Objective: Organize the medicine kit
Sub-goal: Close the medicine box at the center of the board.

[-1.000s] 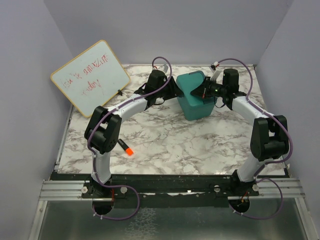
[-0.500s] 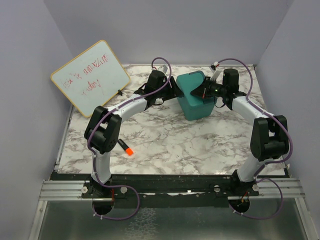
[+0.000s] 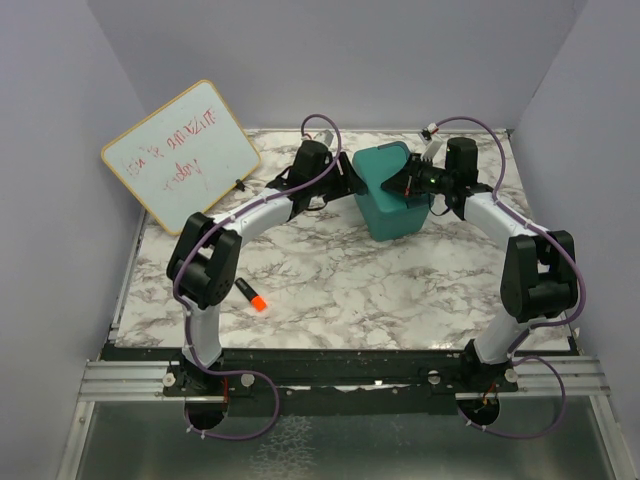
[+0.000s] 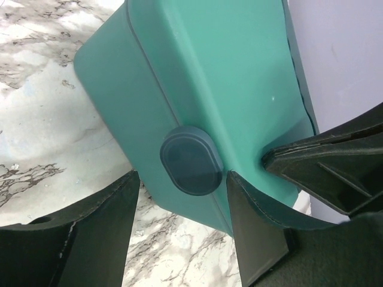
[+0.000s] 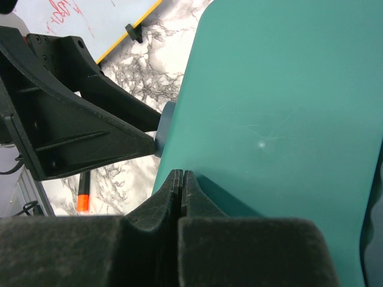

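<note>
Straddling the medicine kit (image 4: 209, 72) latch (image 4: 191, 162), the left pincer (image 4: 179, 182) gapes empty; the right pincer (image 5: 181, 179) is shut.

The medicine kit (image 3: 390, 200) at the back of the desk (image 3: 370, 290) is boxed in, with the left gripper (image 3: 347, 187) close on one side and the right gripper (image 3: 407, 184) at its lid; a whiteboard (image 3: 180, 155) fills the far-left corner, a marker (image 3: 250, 295) lies front-left, and the middle stretch lies open

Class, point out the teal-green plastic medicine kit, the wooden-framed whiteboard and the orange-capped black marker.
Teal-green plastic medicine kit (image 3: 395, 218): top view, near wall.
Wooden-framed whiteboard (image 3: 182, 155): top view, white face.
Orange-capped black marker (image 3: 250, 294): top view, barrel middle.
</note>
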You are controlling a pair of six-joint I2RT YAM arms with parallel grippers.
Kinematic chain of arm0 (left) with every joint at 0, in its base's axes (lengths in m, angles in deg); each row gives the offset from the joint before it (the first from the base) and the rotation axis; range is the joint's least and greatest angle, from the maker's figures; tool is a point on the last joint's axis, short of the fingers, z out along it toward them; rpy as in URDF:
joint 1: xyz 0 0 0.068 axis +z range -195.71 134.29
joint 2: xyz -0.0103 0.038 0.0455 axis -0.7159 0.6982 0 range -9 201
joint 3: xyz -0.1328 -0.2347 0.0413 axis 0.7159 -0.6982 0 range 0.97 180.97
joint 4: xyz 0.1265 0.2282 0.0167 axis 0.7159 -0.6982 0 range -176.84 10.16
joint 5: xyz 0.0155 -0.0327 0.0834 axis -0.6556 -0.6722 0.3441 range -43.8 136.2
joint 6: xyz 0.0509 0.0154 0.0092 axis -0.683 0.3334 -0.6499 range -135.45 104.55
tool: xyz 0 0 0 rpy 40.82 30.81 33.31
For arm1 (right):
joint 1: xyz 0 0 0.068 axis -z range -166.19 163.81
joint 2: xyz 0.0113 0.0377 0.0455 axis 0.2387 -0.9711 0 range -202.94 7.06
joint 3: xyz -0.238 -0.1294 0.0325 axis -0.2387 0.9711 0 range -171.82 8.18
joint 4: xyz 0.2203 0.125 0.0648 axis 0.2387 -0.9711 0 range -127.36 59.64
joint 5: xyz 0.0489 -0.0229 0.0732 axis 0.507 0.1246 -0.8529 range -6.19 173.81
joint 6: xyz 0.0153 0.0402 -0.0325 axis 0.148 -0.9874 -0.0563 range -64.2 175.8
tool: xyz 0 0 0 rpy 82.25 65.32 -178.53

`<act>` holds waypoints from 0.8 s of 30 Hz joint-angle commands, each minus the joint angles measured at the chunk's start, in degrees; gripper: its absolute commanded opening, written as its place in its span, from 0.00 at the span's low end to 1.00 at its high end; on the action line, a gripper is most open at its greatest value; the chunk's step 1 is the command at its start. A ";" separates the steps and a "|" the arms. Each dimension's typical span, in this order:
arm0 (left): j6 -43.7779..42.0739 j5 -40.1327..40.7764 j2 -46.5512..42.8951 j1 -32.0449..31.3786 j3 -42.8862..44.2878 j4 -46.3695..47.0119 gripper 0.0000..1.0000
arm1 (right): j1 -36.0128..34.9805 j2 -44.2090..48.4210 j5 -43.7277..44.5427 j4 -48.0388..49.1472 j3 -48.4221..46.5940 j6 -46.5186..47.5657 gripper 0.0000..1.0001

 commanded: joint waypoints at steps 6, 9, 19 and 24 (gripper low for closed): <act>0.74 -1.24 -3.02 1.08 -0.30 2.10 0.62 | -0.29 -1.98 1.40 -7.97 3.11 1.81 0.00; 1.31 -1.16 -2.83 1.68 -0.33 2.05 0.61 | -0.34 -1.94 1.40 -8.00 3.13 1.80 0.00; 1.65 -2.03 -0.63 2.11 1.86 1.93 0.52 | -0.34 -1.94 1.40 -7.96 3.11 1.77 0.00; 2.06 -2.77 0.75 2.11 3.11 2.12 0.51 | -0.32 -2.06 1.40 -7.98 3.00 1.85 0.00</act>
